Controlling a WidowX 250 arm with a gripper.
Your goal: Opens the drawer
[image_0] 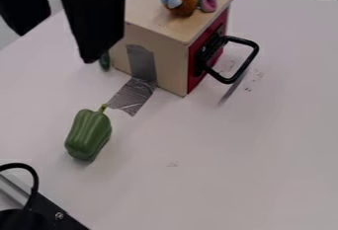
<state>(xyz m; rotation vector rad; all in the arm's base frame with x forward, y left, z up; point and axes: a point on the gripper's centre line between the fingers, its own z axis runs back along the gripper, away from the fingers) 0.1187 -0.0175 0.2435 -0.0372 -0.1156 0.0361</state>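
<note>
Well, the drawer [212, 51] sits in the right-hand end of a pale wooden box [161, 51], its red front lying flush, so it looks closed. A thick black loop handle [247, 65] juts out from that front, above the white table [218, 160]. The black hand [56, 49] hangs at the upper left, near the box and apart from the handle; it is closed, with a small green toy cucumber between its two fingers.

On top of the box lies a plush toy [182, 1] in brown, pale blue and pink. Silver tape [134, 95] runs down the box's side and onto the table, which has small dark smudges near the handle. A green toy pepper [88, 134] lies towards the left, and a black cable [33, 174] curves over dark hardware [56, 219] in the lower left corner.
</note>
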